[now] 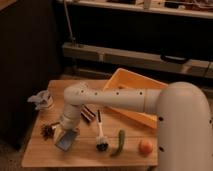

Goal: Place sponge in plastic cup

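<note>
The blue-grey block at the front left is part of my gripper. My gripper [64,131] points down well above the wooden table. The white arm [120,100] reaches in from the right. The plastic cup [42,100] is clear and crumpled-looking. It stands at the table's left edge, behind and to the left of the gripper.
A yellow bin [135,95] lies tilted at the back right. A dark star-shaped thing [48,130] lies left of the gripper. A dark bar [89,115], a dish brush [101,139], a green pepper [120,143] and an orange fruit [145,146] lie to the right.
</note>
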`<action>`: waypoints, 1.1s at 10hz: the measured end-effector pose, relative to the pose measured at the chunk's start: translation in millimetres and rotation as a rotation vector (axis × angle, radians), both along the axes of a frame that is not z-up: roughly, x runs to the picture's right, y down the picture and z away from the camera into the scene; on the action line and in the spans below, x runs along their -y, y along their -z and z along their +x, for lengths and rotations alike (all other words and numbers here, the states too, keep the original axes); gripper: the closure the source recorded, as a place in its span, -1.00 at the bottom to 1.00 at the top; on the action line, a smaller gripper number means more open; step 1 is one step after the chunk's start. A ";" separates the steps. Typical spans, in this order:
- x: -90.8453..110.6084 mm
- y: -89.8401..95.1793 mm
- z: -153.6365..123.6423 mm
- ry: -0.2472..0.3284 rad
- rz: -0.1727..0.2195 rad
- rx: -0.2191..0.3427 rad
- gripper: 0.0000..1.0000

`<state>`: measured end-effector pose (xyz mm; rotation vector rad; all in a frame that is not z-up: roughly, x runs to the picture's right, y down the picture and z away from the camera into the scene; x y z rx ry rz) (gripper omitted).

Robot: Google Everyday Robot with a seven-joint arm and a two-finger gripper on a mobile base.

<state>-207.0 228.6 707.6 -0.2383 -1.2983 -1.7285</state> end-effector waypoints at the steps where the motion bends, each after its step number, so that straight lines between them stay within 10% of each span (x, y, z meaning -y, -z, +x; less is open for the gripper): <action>1: -0.2 1.6 -1.7 0.006 0.003 0.003 -0.46; 11: -11.1 2.1 -5.6 0.063 0.013 -0.027 -0.60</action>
